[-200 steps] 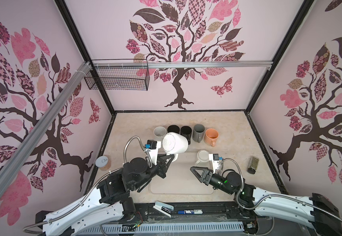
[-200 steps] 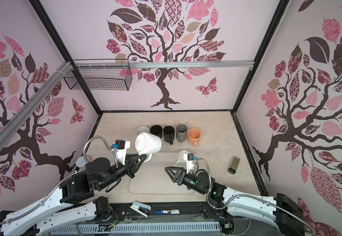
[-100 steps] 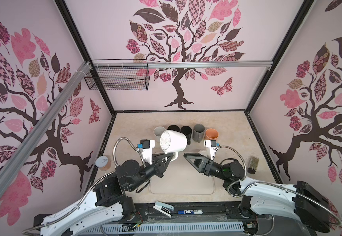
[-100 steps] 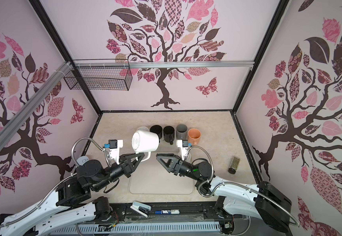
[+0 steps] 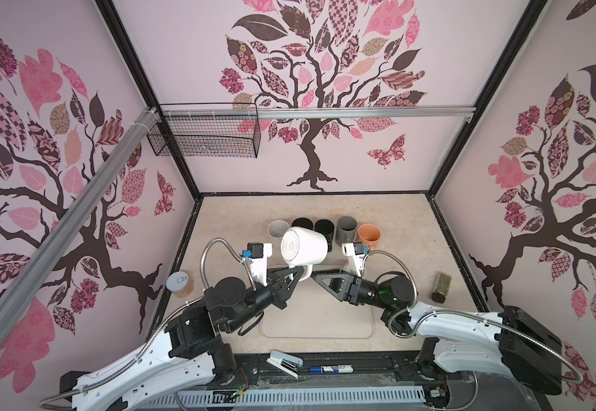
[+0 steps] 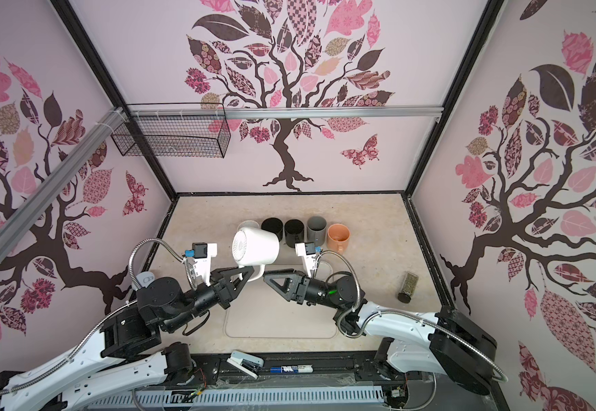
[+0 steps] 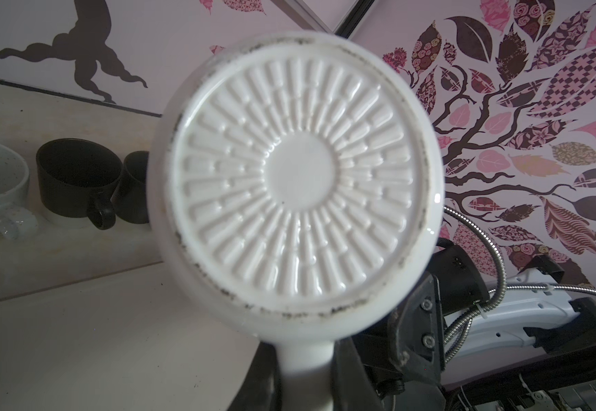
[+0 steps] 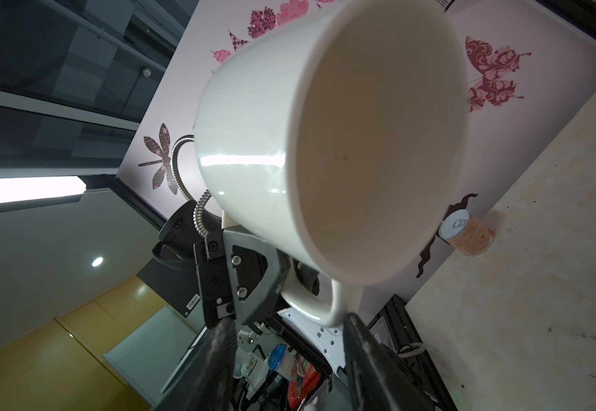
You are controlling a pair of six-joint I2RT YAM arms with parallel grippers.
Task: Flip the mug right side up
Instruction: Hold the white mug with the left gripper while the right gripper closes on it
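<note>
Surface: beige tabletop (image 5: 396, 220), walled by tree-patterned panels.
Mug: white mug (image 5: 305, 247) is held aloft, tipped sideways.
Left gripper (image 5: 298, 274): clamped on the handle.
Right gripper (image 5: 319, 278): jaws parted beside the handle.

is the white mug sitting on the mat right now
No, the white mug is lifted clear of the mat, held by its handle in the left gripper.
</note>
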